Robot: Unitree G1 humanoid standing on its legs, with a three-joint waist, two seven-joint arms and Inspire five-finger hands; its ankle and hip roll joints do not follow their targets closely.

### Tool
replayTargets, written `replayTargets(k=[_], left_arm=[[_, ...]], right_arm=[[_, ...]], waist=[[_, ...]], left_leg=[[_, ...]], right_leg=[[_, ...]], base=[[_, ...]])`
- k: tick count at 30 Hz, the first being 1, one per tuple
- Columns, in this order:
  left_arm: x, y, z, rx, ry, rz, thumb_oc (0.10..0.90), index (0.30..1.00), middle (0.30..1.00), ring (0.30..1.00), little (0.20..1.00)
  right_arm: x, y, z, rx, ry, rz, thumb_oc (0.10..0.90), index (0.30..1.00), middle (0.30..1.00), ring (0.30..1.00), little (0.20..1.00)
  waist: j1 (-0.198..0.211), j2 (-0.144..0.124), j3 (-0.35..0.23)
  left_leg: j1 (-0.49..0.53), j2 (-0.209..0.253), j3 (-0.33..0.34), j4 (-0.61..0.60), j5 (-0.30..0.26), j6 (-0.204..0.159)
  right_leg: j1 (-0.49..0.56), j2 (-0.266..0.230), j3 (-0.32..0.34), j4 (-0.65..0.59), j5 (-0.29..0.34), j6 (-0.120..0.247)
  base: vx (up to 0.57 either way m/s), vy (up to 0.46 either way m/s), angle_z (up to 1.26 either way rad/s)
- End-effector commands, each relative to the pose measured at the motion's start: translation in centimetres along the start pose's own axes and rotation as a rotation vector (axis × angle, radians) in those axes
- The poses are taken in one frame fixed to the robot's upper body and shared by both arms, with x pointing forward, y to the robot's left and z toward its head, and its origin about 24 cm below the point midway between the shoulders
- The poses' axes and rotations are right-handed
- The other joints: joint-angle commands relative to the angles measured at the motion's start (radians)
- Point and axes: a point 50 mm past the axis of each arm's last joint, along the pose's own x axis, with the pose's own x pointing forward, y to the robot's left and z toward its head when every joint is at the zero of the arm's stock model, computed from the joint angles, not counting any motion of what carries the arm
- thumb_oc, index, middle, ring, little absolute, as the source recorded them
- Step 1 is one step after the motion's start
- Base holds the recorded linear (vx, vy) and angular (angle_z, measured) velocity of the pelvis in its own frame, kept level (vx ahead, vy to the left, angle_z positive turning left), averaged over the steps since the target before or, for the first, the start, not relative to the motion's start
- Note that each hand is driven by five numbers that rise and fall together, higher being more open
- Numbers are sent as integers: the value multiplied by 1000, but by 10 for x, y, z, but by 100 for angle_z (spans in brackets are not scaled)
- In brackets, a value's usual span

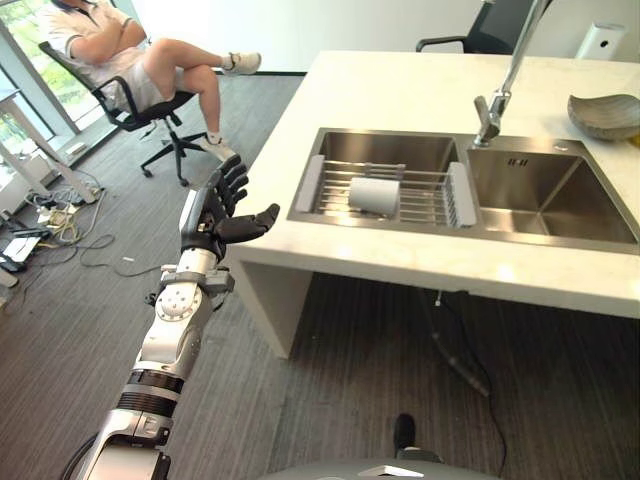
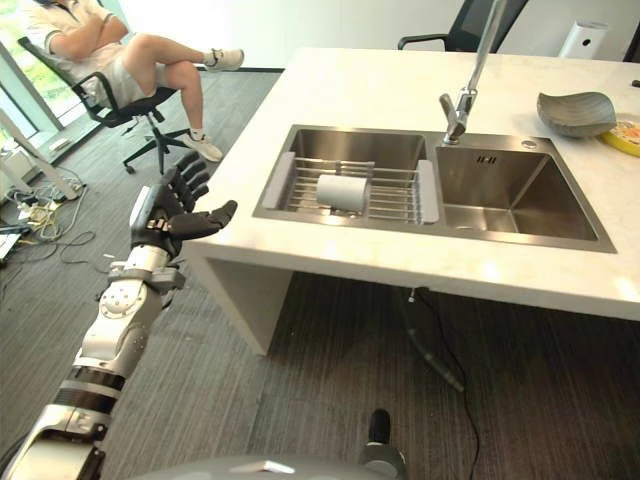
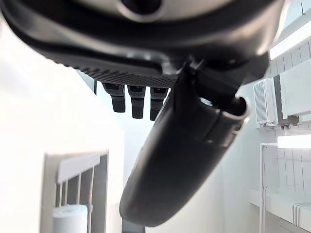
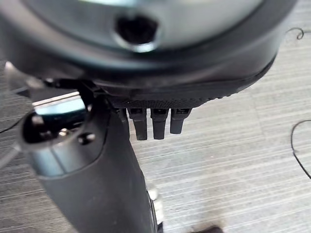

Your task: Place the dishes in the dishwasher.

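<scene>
So we're looking down on an office-ish room with grey carpet [image 1: 330, 380], and a person [image 1: 130, 50] is sitting in a swivel chair off at 10 o'clock. A pale stone counter [image 1: 400, 90] is taking up the upper right, with a double steel sink [image 1: 560, 195] set in it and a tall tap [image 1: 500, 90] rising between the basins. A wire drying rack [image 1: 400, 195] is sitting across the nearer-left basin, and a white cup [image 1: 375, 195] is lying on its side on it; that's the dish I'd go for. A grey leaf-shaped dish [image 1: 605, 115] is resting on the counter at about 2 o'clock.

The left hand [image 1: 222, 212] is hovering off the counter's corner at 9 o'clock, fingers spread and straight, holding nothing, well apart from the cup. The right hand [image 4: 146, 121] is pointing at the floor, fingers straight, nothing in it either.

My guess is the cup is light, rigid, glazed and a bit slippery, and it'll chip if it's knocked on the steel. I'd be wrapping the fingers round its body from above, since it can roll on those wires.

Hard to tell: I can't see a handle on the cup or which way its mouth is facing, and I'm not spotting any dishwasher
</scene>
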Motion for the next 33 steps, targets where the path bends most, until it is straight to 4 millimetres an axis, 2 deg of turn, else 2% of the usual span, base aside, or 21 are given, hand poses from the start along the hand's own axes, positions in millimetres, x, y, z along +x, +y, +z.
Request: replayTargets(k=[1,3,4,5,6,8,9,10,11,12,13,16,19,23,26,28,33], left_arm=[[22,-11,82,23,-397,-69,800,900,900,900,900],[25,-20,86,-11,-407,-98,800,900,900,900,900],[27,-30,88,-27,-413,-124,800,900,900,900,900],[28,-30,88,-27,-413,-125,800,900,900,900,900],[30,-35,89,-38,-415,-133,800,900,900,900,900],[32,-42,88,-37,-414,-144,800,900,900,900,900],[32,-45,89,-28,-419,-158,800,900,900,900,900],[32,-48,91,-22,-427,-174,800,900,900,900,900],[32,-50,89,-6,-423,-181,800,900,900,900,900],[33,-53,90,-7,-423,-205,800,900,900,900,900],[33,-56,88,1,-419,-213,800,900,900,900,900],[33,-68,87,12,-408,-269,800,900,900,900,900],[32,-77,75,28,-356,-321,800,900,900,900,900],[29,-91,55,89,-272,-400,800,900,900,900,900],[27,-94,49,154,-253,-434,800,900,900,900,900],[26,-90,39,186,-214,-431,800,900,900,900,900],[26,-106,50,391,-310,-510,800,900,900,900,900]], right_arm=[[-1,-5,15,-133,-41,-13,800,900,900,900,900],[-2,-7,27,-135,-84,-22,800,900,900,900,900],[-3,-10,36,-130,-119,-40,800,900,900,900,900],[-3,-10,36,-130,-119,-40,800,900,900,900,900],[-3,-10,41,-136,-130,-45,800,900,900,900,900],[-4,-10,47,-136,-146,-47,800,900,900,900,900],[-4,-9,48,-131,-152,-40,800,900,900,900,900],[-4,-7,49,-127,-161,-29,800,900,900,900,900],[-3,-3,47,-122,-165,-11,800,900,900,900,900],[-2,1,48,-124,-163,-2,800,900,900,900,900],[-1,6,43,-124,-150,10,800,900,900,900,900],[1,15,31,-119,-115,33,800,900,900,900,900],[1,18,19,-105,-90,49,800,900,900,900,900],[1,17,5,-86,-52,44,800,900,900,900,900],[2,17,1,-80,-40,43,800,900,900,900,900],[-1,1,-8,-83,-31,27,800,900,900,900,900],[0,8,-4,-72,-30,36,800,900,900,900,900]], waist=[[-1,-3,-26],[9,-25,0],[22,-43,18],[22,-42,19],[31,-45,24],[52,-40,30],[63,-38,29],[71,-32,23],[75,-27,26],[76,-26,25],[73,-21,20],[73,-13,11],[62,-8,-1],[44,-10,-26],[43,-14,-34],[30,-20,-39],[20,-29,-57]], left_leg=[[-76,39,-44,192,65,-27],[-200,45,-43,402,141,-30],[-260,96,44,481,177,-25],[-262,98,42,486,174,-25],[-288,82,54,489,148,-17],[-336,-35,19,417,58,6],[-343,-80,2,362,32,12],[-358,-89,-5,255,58,6],[-378,-78,17,170,111,0],[-345,-69,37,98,123,-3],[-325,-62,47,69,134,-6],[-300,-78,20,17,149,-3],[-256,-76,34,-47,163,-1],[-228,-79,20,-66,144,8],[-214,-79,24,-66,135,11],[-203,-81,28,-66,124,14],[-185,-87,37,-66,100,27]], right_leg=[[-44,-17,25,148,-128,99],[9,-2,3,132,-160,56],[59,7,-27,106,-188,28],[59,9,-28,105,-188,28],[77,14,-33,96,-196,24],[108,24,-19,70,-199,36],[120,27,-12,53,-197,44],[127,35,-13,37,-193,51],[154,42,-22,19,-197,52],[166,47,-19,12,-195,54],[170,55,-30,2,-195,55],[175,55,-27,-9,-196,57],[178,56,-23,-10,-198,62],[182,57,-23,-10,-202,65],[192,54,-26,-10,-204,68],[198,55,-19,-10,-205,72],[207,48,-8,-10,-204,82]], base=[[241,-417,-13],[203,-497,-5],[155,-424,20],[179,-364,46],[138,-141,54],[232,-130,34],[216,-47,9],[195,-41,-4],[182,-29,-21],[178,-43,-19],[164,-26,-27],[126,37,-13],[97,73,-8],[74,74,-11],[64,64,1],[52,71,-1],[39,81,-7]])
